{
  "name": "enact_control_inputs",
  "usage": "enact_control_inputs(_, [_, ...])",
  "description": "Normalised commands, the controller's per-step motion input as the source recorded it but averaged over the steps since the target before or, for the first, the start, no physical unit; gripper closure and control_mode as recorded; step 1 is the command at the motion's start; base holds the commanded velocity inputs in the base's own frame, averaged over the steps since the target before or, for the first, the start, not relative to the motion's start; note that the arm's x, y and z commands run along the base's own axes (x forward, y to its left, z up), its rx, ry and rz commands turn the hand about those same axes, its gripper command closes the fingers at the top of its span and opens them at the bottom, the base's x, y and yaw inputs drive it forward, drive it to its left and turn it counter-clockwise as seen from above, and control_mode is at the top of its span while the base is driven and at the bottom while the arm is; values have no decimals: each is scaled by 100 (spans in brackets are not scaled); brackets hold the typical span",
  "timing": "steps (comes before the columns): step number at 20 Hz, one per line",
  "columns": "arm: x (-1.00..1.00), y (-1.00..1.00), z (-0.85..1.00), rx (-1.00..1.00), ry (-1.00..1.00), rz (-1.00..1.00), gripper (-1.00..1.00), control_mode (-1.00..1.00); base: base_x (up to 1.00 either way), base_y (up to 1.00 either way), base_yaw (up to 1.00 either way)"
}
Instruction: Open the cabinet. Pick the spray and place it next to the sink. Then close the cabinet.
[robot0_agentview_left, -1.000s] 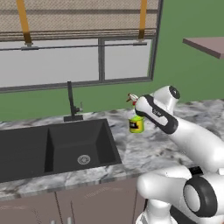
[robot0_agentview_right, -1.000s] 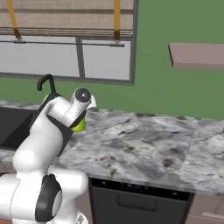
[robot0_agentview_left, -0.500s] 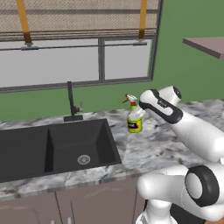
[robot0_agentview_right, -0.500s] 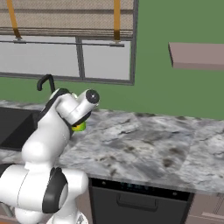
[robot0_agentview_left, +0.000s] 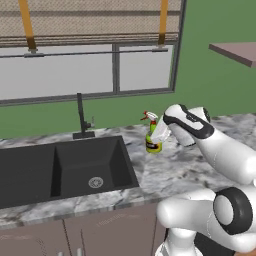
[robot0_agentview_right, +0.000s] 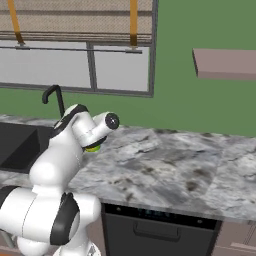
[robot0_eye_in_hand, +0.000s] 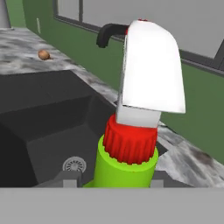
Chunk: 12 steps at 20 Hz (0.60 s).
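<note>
Spray is clamped upright in end effector, base still above table beside sink, so release leaves it standing.

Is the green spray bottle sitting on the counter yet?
Not yet. In the left base view the spray is held upright with its base still a little above the marble counter, right of the sink.

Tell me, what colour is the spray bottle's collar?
Red, clearest on the spray in the hand view.
</note>
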Motion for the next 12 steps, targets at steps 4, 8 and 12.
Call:
enact_control_inputs(4, [13,0,-10,0,3,0,100,-100,0,0,0])
enact_control_inputs(8, [8,0,-23,0,6,0,100,-100,0,0,0])
enact_control_inputs(12, [1,0,-37,0,10,0,100,-100,0,0,0])
